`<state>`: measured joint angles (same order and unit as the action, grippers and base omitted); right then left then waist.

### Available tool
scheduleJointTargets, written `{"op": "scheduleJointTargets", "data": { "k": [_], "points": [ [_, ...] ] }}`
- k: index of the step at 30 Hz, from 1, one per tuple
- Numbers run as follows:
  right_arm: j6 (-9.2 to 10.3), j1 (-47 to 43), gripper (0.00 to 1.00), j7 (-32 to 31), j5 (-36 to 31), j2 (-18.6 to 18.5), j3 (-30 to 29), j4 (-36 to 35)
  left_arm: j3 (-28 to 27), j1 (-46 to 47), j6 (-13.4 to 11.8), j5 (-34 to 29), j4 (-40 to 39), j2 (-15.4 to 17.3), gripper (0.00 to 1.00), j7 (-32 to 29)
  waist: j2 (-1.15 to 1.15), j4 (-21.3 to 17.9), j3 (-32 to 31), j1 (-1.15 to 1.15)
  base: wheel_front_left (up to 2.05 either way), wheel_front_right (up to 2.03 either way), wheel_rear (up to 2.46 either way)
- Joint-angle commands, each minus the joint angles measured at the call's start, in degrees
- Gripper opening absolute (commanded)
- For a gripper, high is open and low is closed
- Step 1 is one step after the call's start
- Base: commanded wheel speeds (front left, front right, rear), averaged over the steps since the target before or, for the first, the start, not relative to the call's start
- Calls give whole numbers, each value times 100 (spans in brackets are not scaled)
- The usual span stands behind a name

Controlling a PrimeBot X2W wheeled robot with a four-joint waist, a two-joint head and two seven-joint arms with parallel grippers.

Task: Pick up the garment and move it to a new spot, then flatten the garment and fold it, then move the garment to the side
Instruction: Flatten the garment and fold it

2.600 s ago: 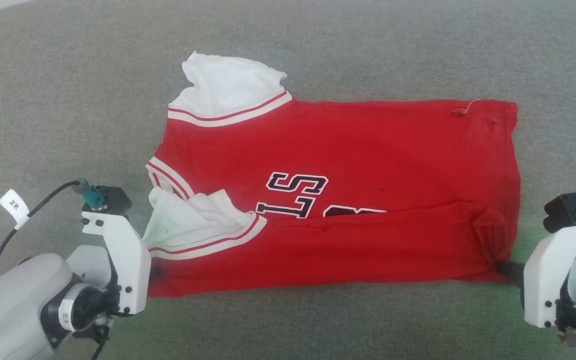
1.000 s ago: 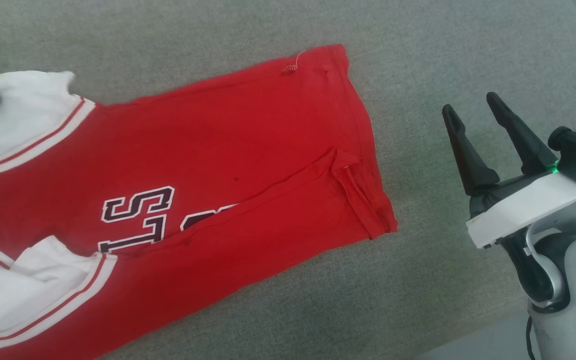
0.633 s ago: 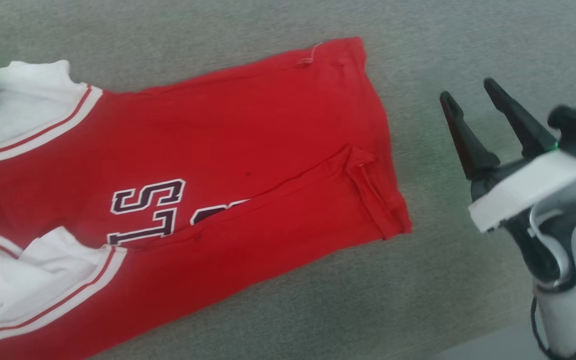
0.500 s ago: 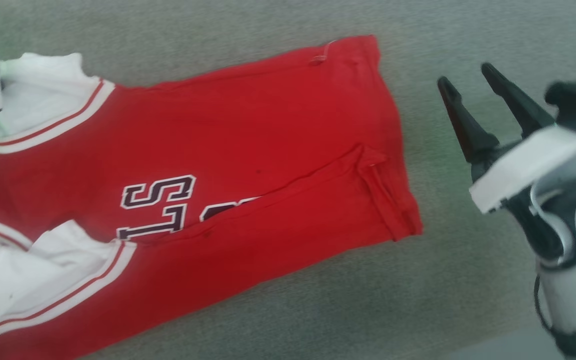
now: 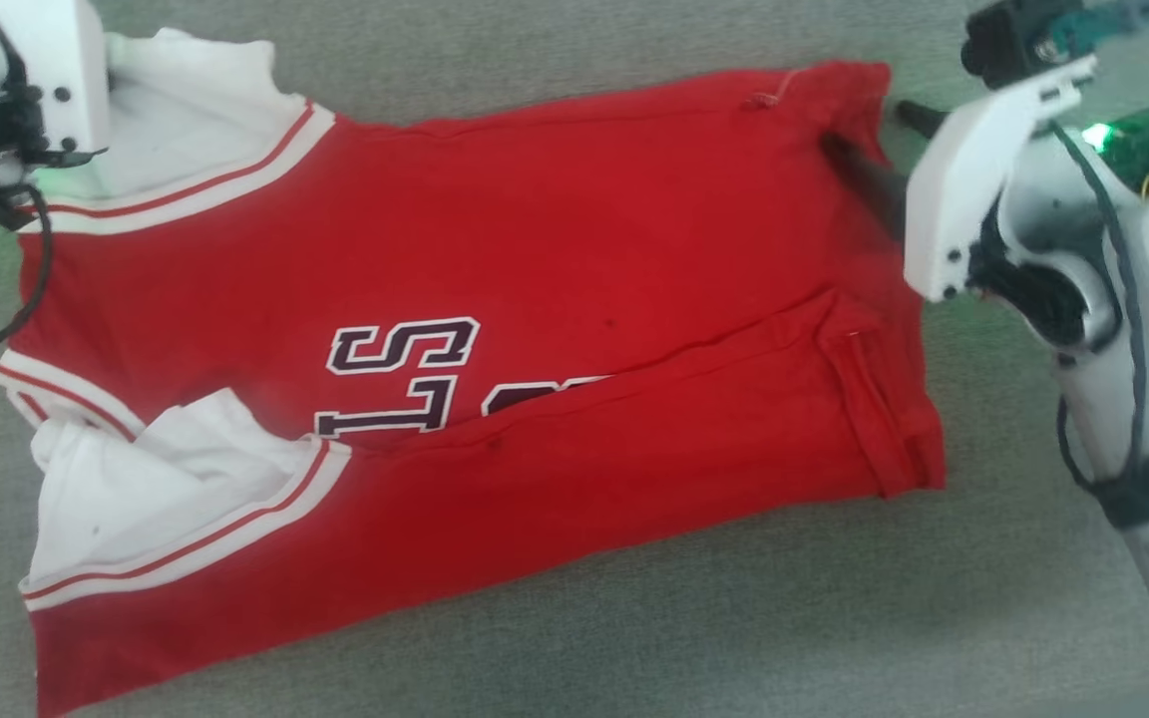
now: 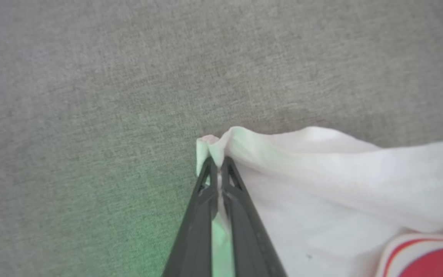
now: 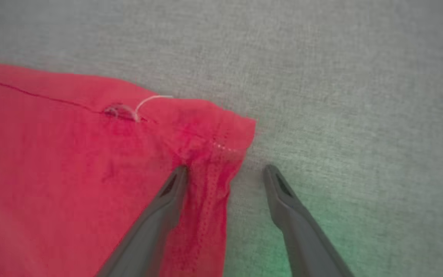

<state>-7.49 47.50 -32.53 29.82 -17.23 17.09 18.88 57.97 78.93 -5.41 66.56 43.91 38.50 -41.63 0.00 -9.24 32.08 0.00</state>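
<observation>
Two pincers in view, one garment. Head view: the garment (image 5: 555, 249) lies spread on the grey fabric surface (image 5: 634, 638), running from the left edge of the frame to right of centre, slightly slanted, its right end higher than its lower left corner. Red body, with a white panel (image 5: 186, 110) at the upper left and another at the lower left, each bordered by a red-and-white striped band (image 5: 205, 189). Its lower long edge is folded up over the body, and the fold covers the lower part of the dark lettering (image 5: 405, 349), of which "S", "T" and part of a third letter can be read. Left wrist view: the left pincer (image 6: 217, 163) is closed tight on a small pinch of white cloth at the corner of the upper white panel, and the cloth bunches up just past the fingertips; the grey surface lies beyond. Right wrist view: the right pincer (image 7: 225, 169) stands wide at the garment's upper right corner, straddling the hem, with one finger over red cloth and the other over bare grey surface just beside the edge. It grips nothing. A loose white thread (image 7: 150, 102) curls from the seam near that corner. A green glow tints the surface under both pincers.
</observation>
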Motion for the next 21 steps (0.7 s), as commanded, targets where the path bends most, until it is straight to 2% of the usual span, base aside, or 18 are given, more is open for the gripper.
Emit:
{"op": "scheduleJointTargets", "data": {
  "k": [1,4,5,6,9,10,15,21],
  "points": [
    [0,182,100,-282,31,48,153,309,76,-103,44,-50,115,-160,0,52,0,82,48,0,0,0,0],
    [-1,363,100,-734,221,143,429,872,76,-77,112,-74,249,-261,0,145,0,143,71,0,0,0,0],
    [-1,433,11,-832,270,163,539,979,68,-70,122,-70,295,-296,0,188,0,169,78,0,0,0,0],
    [-1,508,0,-898,269,127,633,1077,62,-62,166,-67,332,-332,0,237,0,198,79,0,0,0,0],
    [0,667,0,-896,438,77,758,1200,55,-33,279,-61,456,-390,0,321,0,271,40,0,0,0,0],
    [-1,728,0,-867,482,-46,850,1215,37,-4,352,-41,529,-418,0,357,0,333,-20,0,0,0,0],
    [0,703,0,-684,606,-331,880,1048,-102,80,356,123,629,-492,0,355,0,501,-241,0,0,0,0],
    [0,473,0,-542,849,-711,776,630,-109,26,433,221,381,-523,0,244,0,741,-575,0,0,0,0]
  ]
}}
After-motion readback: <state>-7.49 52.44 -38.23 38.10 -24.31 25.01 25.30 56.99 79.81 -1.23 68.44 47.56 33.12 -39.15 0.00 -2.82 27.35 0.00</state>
